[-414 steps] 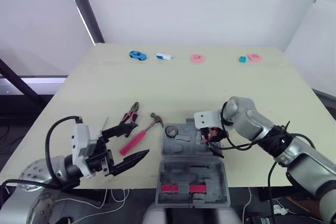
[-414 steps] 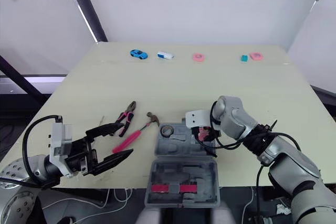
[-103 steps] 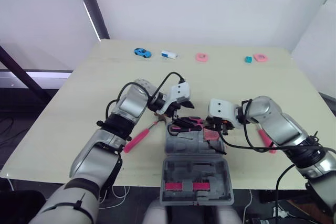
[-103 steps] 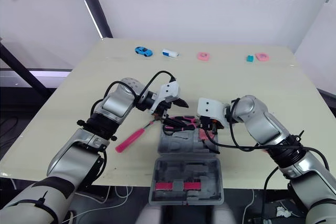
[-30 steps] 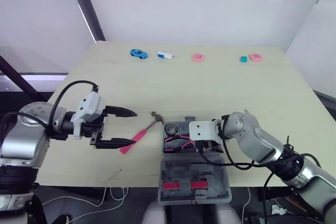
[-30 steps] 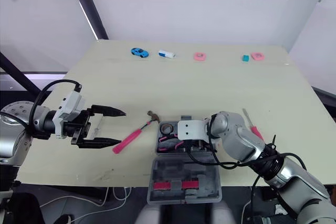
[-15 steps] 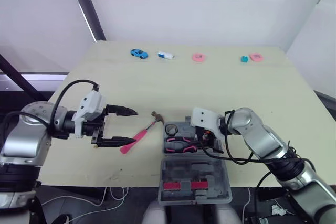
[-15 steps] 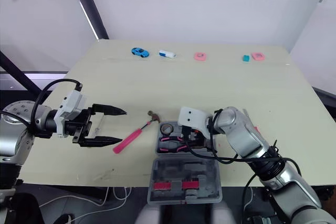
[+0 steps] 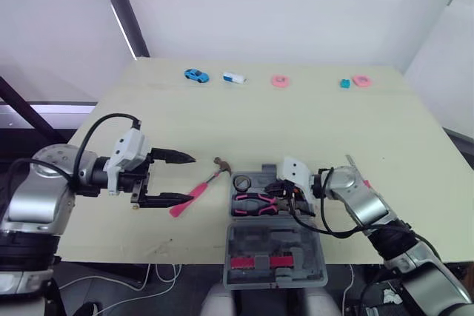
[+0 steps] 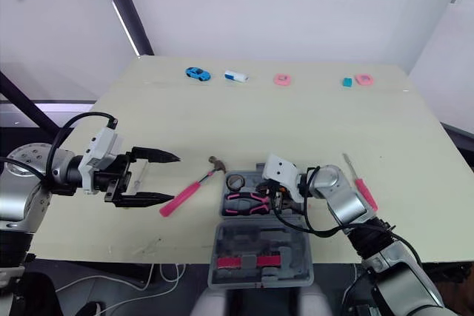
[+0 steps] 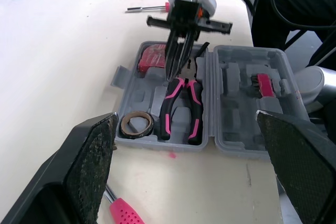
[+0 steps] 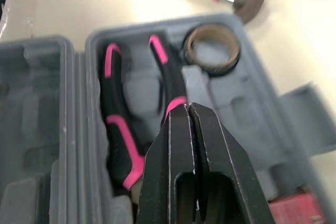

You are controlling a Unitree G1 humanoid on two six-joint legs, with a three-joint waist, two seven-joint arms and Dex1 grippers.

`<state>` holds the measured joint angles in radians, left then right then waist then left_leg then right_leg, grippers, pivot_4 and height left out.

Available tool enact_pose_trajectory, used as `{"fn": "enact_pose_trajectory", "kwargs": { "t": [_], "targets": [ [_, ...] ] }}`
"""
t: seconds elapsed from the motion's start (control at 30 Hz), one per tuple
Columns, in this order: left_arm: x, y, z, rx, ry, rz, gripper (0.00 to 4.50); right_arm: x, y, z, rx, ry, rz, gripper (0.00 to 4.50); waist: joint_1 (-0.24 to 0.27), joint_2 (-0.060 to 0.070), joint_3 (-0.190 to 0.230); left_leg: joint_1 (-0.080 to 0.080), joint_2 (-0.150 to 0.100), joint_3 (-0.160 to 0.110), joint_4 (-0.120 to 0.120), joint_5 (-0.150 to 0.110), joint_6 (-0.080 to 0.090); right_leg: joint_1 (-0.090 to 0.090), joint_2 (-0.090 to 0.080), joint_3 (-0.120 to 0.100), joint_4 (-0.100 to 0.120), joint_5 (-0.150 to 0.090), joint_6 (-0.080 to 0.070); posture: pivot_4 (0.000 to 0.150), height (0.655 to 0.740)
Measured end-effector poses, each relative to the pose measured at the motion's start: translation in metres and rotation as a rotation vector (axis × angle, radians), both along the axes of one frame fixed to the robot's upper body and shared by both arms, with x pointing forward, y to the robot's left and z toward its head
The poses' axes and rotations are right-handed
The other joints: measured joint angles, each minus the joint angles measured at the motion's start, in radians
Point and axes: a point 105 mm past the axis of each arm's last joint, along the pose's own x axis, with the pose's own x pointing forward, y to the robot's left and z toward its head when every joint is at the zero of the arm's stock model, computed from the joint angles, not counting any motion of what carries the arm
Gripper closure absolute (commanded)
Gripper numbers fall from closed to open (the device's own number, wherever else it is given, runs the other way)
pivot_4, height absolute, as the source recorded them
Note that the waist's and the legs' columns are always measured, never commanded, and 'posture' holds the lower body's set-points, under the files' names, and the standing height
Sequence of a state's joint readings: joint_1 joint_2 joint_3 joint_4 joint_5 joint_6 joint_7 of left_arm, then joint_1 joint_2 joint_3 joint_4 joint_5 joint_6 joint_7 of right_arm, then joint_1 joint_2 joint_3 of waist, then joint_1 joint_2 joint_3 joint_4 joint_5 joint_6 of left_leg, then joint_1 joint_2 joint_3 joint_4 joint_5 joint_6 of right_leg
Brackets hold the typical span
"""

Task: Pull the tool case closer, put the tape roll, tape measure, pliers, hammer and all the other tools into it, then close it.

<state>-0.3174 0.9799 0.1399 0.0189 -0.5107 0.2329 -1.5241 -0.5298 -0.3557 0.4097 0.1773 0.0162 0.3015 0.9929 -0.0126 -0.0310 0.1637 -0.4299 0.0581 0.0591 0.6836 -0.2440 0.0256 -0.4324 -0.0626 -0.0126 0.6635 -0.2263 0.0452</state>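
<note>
The grey tool case (image 9: 271, 254) lies open at the table's near edge. Its tray holds the pink-and-black pliers (image 9: 255, 201), the tape roll (image 9: 241, 182) and a red tape measure (image 11: 153, 59). My right gripper (image 12: 186, 109) hovers just above the pliers (image 12: 119, 129), shut with nothing between its fingers. The hammer (image 9: 195, 193), with its pink handle, lies on the table left of the case. My left gripper (image 9: 185, 177) stands open left of the hammer, holding nothing. A pink-handled screwdriver (image 10: 363, 191) lies right of the case.
Along the table's far edge sit a blue toy car (image 9: 195, 75), a white and blue piece (image 9: 232, 78), a pink ring (image 9: 278, 81), a teal block (image 9: 343, 83) and another pink piece (image 9: 360, 80). The case lid overhangs the near table edge.
My right gripper has shut its fingers and its arm has swung sideways, over the tray. The left gripper has moved a little and turned, still open.
</note>
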Motion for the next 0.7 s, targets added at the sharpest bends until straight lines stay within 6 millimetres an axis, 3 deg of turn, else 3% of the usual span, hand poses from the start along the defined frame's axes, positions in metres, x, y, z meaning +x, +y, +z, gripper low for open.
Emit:
{"fn": "enact_pose_trajectory", "kwargs": {
  "t": [0.3,0.53,0.7],
  "targets": [
    [0.000,-0.001,-0.002,-0.004,0.004,0.000,0.00,0.004,0.002,-0.015,-0.019,0.020,0.009,4.44,-0.001,0.000,0.000,0.004,0.000,0.000,0.000,0.000,0.000,0.002,0.000,0.001,0.001,0.000,0.000,0.150,0.7395],
    [-0.002,-0.001,-0.007,-0.005,0.026,0.004,0.00,0.009,0.002,-0.026,-0.111,0.026,0.021,4.44,0.001,0.002,-0.004,0.029,0.000,0.002,-0.004,0.000,0.000,0.024,-0.001,0.002,-0.001,-0.005,0.000,0.150,0.7395],
    [-0.002,-0.002,-0.010,-0.019,0.029,0.019,0.00,0.009,0.004,-0.033,-0.144,0.021,0.026,4.44,0.001,0.005,-0.022,0.033,0.001,0.003,-0.005,0.000,0.000,0.026,-0.002,0.004,-0.001,-0.005,0.000,0.150,0.7395]
  ]
}}
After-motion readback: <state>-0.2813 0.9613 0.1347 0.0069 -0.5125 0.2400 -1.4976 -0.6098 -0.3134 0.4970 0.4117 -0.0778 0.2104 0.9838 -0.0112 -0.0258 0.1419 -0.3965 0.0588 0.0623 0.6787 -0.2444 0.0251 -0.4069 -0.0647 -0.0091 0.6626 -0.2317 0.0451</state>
